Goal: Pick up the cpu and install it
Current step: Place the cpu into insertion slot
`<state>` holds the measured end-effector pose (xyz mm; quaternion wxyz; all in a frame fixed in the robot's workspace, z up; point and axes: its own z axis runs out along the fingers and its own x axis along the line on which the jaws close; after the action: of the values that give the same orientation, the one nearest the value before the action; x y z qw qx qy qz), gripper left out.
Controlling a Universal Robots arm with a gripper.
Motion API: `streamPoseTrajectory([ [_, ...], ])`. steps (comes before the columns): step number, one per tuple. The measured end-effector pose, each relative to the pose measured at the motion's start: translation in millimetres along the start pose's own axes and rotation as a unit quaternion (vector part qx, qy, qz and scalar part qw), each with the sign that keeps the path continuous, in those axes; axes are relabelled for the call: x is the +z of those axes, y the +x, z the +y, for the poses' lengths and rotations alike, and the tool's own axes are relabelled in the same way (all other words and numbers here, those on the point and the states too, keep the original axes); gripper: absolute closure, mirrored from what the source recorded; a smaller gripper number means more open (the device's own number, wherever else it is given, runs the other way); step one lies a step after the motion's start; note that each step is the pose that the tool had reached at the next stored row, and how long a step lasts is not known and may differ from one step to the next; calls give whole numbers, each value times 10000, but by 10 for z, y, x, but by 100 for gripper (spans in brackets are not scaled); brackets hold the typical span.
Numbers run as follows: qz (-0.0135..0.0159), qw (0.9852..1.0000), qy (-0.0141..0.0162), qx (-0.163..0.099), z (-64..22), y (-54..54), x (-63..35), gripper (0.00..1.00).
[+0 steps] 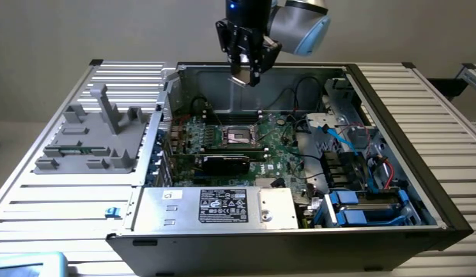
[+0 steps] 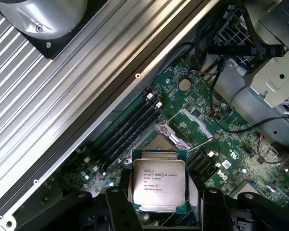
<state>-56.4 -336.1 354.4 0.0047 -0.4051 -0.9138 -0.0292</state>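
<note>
jaws hold the cpu (image 2: 159, 185) by two of its sides, with its shiny top facing the wrist camera. picking up is done. putting in is not done: the socket (image 1: 239, 135) on the green board looks bare. the arm (image 1: 299, 20) points down, high over the open case (image 1: 392, 109), well apart from the socket.

We see the small square cpu (image 2: 159, 179), its lid a silver-grey metal with a soft satin sheen and its rim a green board, clasped between the matt black fingers of the gripper (image 2: 161, 198). Under it the green motherboard (image 2: 231, 159) looks lacquered and slightly glossy, with a bright bare-metal frame round the black socket (image 2: 171, 136). We take the ribbed silver table (image 2: 62, 110) for smooth metal of dull sheen, and the grey moulded tray (image 1: 87, 141) on it for matt plastic.
</note>
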Motion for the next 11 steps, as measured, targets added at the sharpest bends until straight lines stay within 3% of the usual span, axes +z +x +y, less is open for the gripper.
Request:
streamPoseTrajectory([
  [6,-36,9992,3,387,0,0,3,46],
  [11,-56,9972,-6,740,0,0,7,46],
])
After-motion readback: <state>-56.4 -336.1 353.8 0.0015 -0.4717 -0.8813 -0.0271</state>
